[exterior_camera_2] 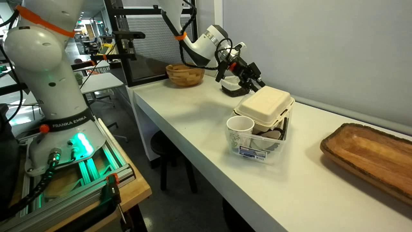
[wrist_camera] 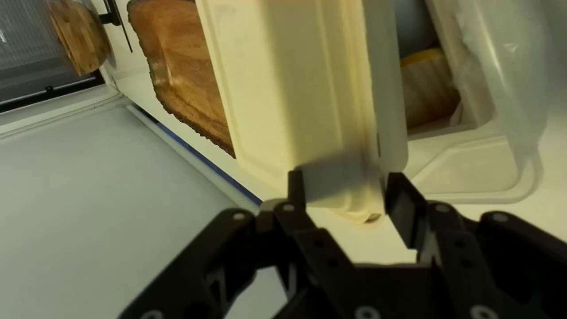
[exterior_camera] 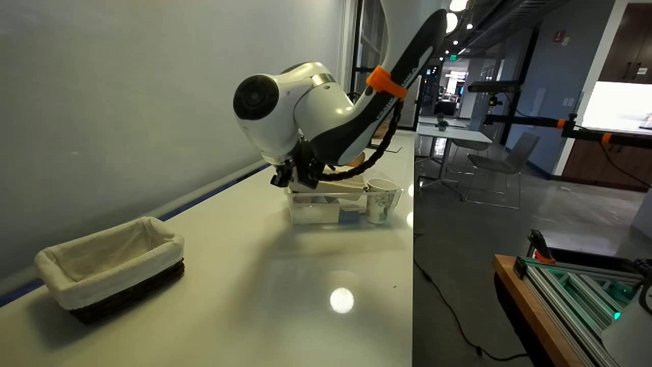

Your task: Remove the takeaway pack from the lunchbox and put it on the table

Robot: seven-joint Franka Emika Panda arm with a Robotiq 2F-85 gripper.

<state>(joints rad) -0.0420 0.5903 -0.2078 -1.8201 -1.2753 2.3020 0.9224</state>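
1. One takeaway pack point(exterior_camera_2: 267, 101) is seen: flat, rectangular and cream-beige, with rounded corners and a ridge moulded around its lid.
2. It is set askew in the lunchbox point(exterior_camera_2: 275, 155), a clear plastic one labelled on one side, with its lid above the rim; whether it lies level is hard to tell.
3. In the wrist view, the fingers of the gripper point(wrist_camera: 345, 190) are parted around one end of the pack; whether the pack is actually pinched cannot be told.
4. In an exterior view, the pack point(exterior_camera: 341, 186) is partly blocked by the gripper; in the wrist view, it is cut off by the top edge.
5. Inside the lunchbox, one patterned cup point(exterior_camera_2: 236, 137) is counted; the other contents are partly covered and cannot be counted.
6. On the table point(exterior_camera_2: 305, 193), one white-lined basket point(exterior_camera: 127, 276), one wooden bowl point(exterior_camera_2: 185, 79) and one wooden tray point(exterior_camera_2: 370, 153), cropped at the right, are counted.
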